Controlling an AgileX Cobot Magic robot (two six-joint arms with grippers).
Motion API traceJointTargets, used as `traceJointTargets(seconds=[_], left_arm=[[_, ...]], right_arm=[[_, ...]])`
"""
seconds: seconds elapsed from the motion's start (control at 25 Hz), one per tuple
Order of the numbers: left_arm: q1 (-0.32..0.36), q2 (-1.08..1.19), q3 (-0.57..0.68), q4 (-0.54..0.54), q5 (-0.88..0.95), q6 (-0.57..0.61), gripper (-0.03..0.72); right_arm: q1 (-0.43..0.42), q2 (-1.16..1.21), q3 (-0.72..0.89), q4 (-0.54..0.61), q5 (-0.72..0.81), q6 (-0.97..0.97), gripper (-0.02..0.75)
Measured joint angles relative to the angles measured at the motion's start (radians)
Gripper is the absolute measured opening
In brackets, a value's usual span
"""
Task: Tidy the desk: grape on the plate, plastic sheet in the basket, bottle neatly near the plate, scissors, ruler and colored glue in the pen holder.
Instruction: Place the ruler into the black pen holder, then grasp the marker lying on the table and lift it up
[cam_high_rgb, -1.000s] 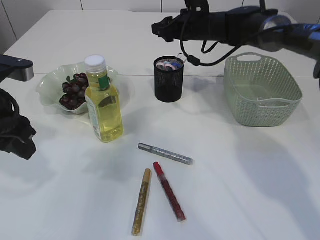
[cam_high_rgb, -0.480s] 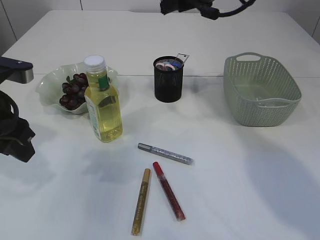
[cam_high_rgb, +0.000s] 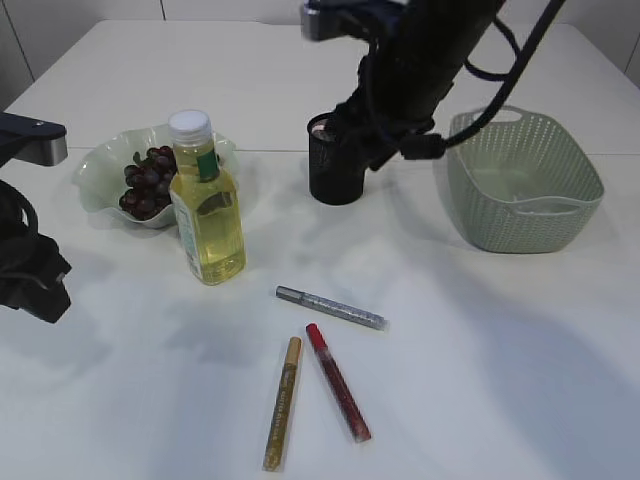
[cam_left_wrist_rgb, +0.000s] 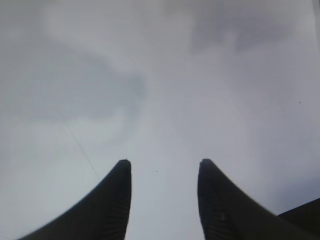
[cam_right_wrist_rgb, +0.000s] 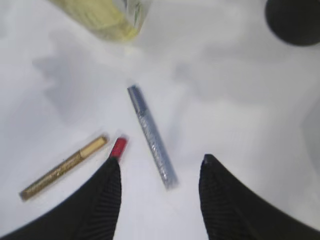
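With its fingers apart and empty, the right tool (cam_right_wrist_rgb: 160, 200) hangs above the silver glue pen (cam_right_wrist_rgb: 151, 135) on the counter (cam_right_wrist_rgb: 240, 120), where an off-centre descent could roll it aside.

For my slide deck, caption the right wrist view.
Open right gripper above silver, red and gold glue pens on the white table.
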Motion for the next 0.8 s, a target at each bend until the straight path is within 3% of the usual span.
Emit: traceJointTargets(seconds=[0.36, 0.52, 0.8], left_arm=[[0.0, 0.0, 0.0, -0.042, -0.005, 0.0, 0.313], [0.0, 0.0, 0.0, -0.044, -0.012, 0.0, 0.312], [0.0, 0.0, 0.0, -0.046, -0.035, 0.0, 0.307]], right_arm=[[0.148, 0.044, 0.079, -0.107, 0.031, -0.155, 0.384], [0.17, 0.108, 0.081, -0.109, 0.007, -0.289, 0.384], [0.174, 0.178, 0.081, -0.127, -0.053, -0.315, 0.382]])
